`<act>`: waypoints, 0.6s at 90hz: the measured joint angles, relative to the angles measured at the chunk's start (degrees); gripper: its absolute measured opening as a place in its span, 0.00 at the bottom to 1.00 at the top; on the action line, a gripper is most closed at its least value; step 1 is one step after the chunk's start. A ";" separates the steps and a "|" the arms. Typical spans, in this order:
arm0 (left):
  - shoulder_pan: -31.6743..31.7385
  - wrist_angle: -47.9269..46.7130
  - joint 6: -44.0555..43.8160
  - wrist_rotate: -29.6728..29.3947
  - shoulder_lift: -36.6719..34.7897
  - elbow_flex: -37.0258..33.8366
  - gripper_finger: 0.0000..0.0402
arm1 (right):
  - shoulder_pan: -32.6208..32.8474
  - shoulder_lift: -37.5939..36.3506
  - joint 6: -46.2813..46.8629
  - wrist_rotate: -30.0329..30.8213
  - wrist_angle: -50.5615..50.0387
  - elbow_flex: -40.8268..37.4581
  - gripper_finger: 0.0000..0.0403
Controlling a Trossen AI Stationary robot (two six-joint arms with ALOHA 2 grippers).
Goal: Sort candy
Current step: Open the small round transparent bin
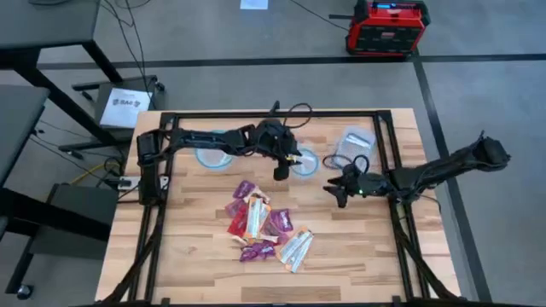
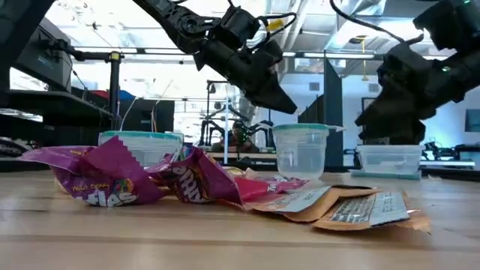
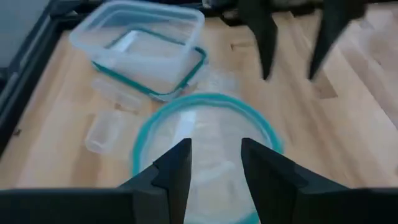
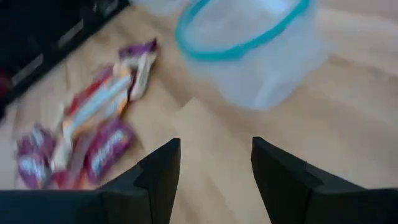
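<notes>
The candy (image 1: pixel 260 226) lies in a loose pile of magenta, red, orange-white and pale wrappers on the table's middle, toward the near edge; the right wrist view also shows the candy (image 4: pixel 93 124). My left gripper (image 3: pixel 214 165) hangs open and empty above a round clear blue-rimmed container (image 3: pixel 205 137), which stands at the table's far middle. My right gripper (image 4: pixel 214 168) is open and empty over bare wood, just right of that round container (image 4: pixel 249 50) and right of the pile. In the high view my left gripper (image 1: pixel 280 173) and my right gripper (image 1: pixel 334 193) face each other.
A second round blue-rimmed container (image 1: pixel 213 155) stands under the left arm at the far left. A rectangular clear container (image 3: pixel 143 50) stands at the far right beside the table frame's black rail (image 1: pixel 388 162). Bare wood lies along the near edge (image 1: pixel 273 286).
</notes>
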 joint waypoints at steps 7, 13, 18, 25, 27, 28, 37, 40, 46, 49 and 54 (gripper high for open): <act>0.68 2.97 -0.79 4.60 0.00 0.05 0.32 | 2.27 4.39 -3.45 1.97 6.52 0.01 0.45; 0.96 3.47 -0.66 8.62 0.35 0.07 0.32 | 3.37 8.85 -5.98 4.21 12.91 0.07 0.45; 0.78 3.48 0.64 9.26 1.13 0.13 0.32 | 3.66 12.94 -7.40 5.96 18.40 0.06 0.45; 0.62 1.78 2.11 9.47 2.70 -0.02 0.32 | 3.36 18.36 -7.99 7.09 24.09 0.07 0.45; 0.61 1.71 2.44 9.47 3.12 -0.02 0.32 | 3.18 19.79 -8.05 7.26 25.69 0.07 0.45; 0.61 1.60 2.58 9.45 3.29 -0.02 0.32 | 3.09 20.51 -8.06 7.30 26.38 0.08 0.45; 0.82 0.64 2.80 9.31 4.75 0.06 0.32 | 2.34 26.26 -8.08 7.46 31.96 0.08 0.45; 0.89 -0.34 2.23 9.40 4.93 0.01 0.32 | 2.14 27.85 -8.08 7.49 33.57 0.08 0.45; 0.67 -1.08 1.48 9.11 4.74 0.02 0.32 | 1.53 30.26 -8.43 7.49 36.14 0.08 0.45; 0.35 -1.28 0.62 9.00 4.72 0.02 0.32 | 1.22 31.04 -9.06 7.49 36.84 0.08 0.45; -0.37 -1.14 -1.64 8.28 4.72 0.04 0.32 | 0.70 31.71 -10.59 7.51 37.66 0.08 0.45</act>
